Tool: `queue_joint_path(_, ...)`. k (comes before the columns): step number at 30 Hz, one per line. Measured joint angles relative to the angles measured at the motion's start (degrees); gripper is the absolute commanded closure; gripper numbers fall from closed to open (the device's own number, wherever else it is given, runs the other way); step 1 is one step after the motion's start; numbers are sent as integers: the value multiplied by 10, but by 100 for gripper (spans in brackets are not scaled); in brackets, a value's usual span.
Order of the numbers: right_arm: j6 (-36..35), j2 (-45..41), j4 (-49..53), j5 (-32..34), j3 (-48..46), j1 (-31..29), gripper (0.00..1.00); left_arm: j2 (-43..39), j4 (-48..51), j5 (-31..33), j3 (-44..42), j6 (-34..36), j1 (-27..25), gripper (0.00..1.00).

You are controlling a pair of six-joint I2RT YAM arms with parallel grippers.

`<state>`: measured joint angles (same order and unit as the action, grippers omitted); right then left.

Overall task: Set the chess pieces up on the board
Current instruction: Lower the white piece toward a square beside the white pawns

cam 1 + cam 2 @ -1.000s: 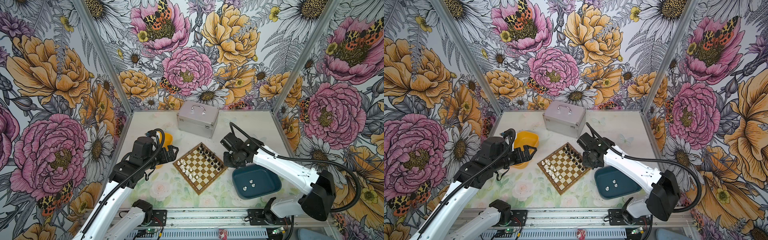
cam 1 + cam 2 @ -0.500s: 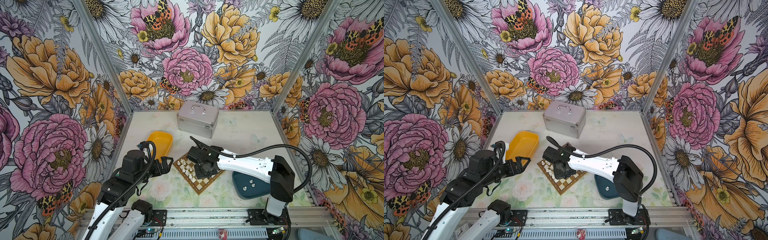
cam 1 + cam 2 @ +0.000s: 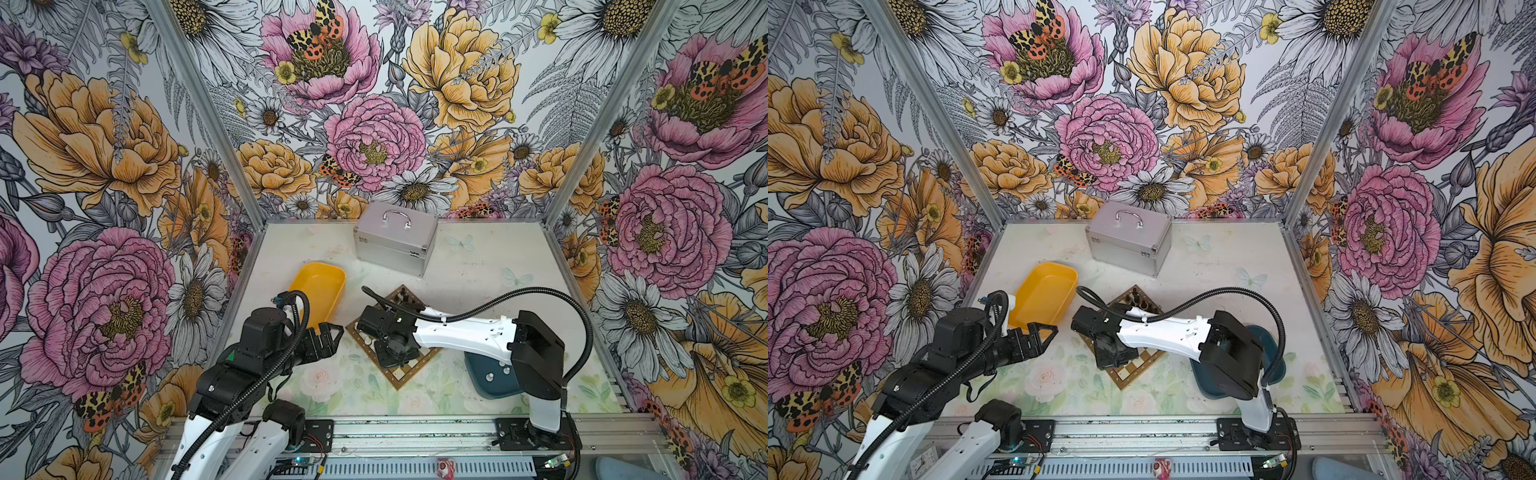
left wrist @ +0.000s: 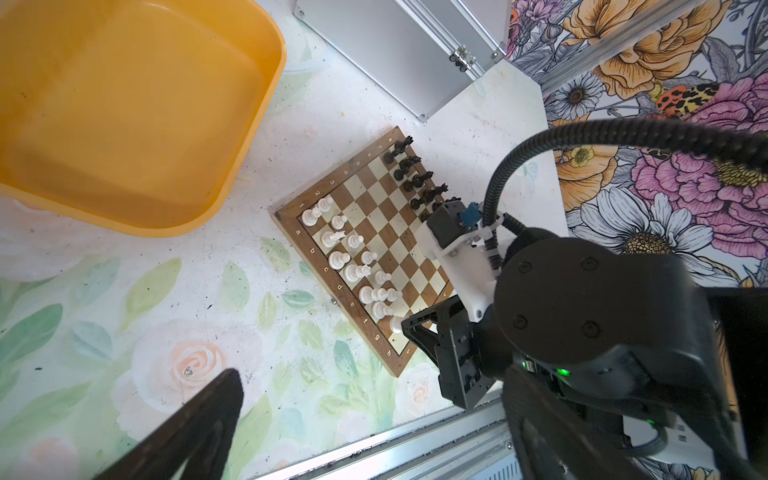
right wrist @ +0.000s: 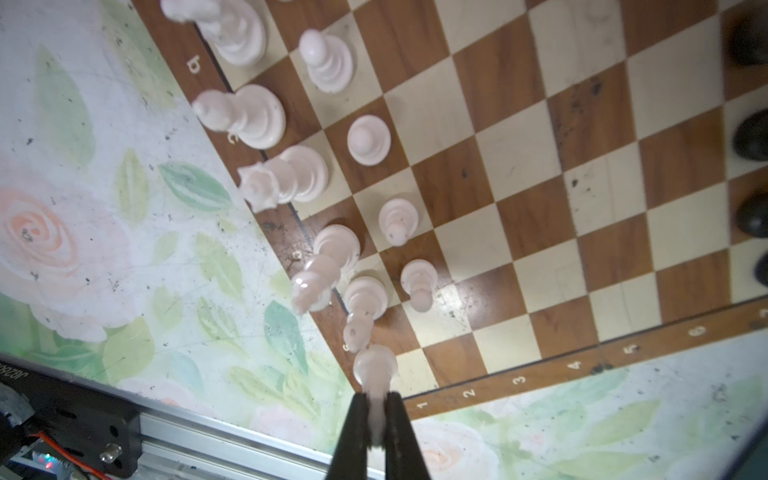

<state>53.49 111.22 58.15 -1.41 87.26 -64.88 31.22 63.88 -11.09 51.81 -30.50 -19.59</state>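
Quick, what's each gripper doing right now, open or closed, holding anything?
Left gripper: open, empty.
Right gripper: shut on a white chess piece.

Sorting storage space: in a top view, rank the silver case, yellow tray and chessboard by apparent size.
1-2. Silver case and board: look alike, and the right arm covers much of the board.
3. Yellow tray, its near end hidden behind the left arm.

Your right arm (image 3: 461,334) lies across the board (image 3: 405,376) from 3 o'clock, the right gripper (image 5: 377,397) clamped on a white piece (image 5: 374,365) near its 6 o'clock corner. Yellow tray (image 3: 318,286) crowds 10, case (image 3: 395,245) 12, teal tray (image 3: 492,376) 4. Bare table (image 3: 345,395) opens at 6 to 8.
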Motion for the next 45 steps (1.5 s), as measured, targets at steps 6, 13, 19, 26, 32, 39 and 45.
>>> queue_joint_path(6,3,13,-5,-4,0,-3,100,0,4,-2,1,5,0,1)
queue_joint_path(13,5,13,-8,-4,-1,-4,100,9,7,-2,8,9,0,1)
queue_joint_path(19,5,13,-8,-4,-8,-4,100,14,7,-2,8,10,0,1)
queue_joint_path(26,5,13,-8,-4,-10,-4,94,15,7,-2,8,10,3,1)
queue_joint_path(32,2,13,-8,-4,-13,-3,81,15,7,-2,14,9,3,1)
queue_joint_path(39,0,13,-8,-4,-17,1,75,15,7,-2,26,9,3,1)
queue_joint_path(45,-5,4,-9,-2,-23,2,60,15,7,-2,26,9,3,1)
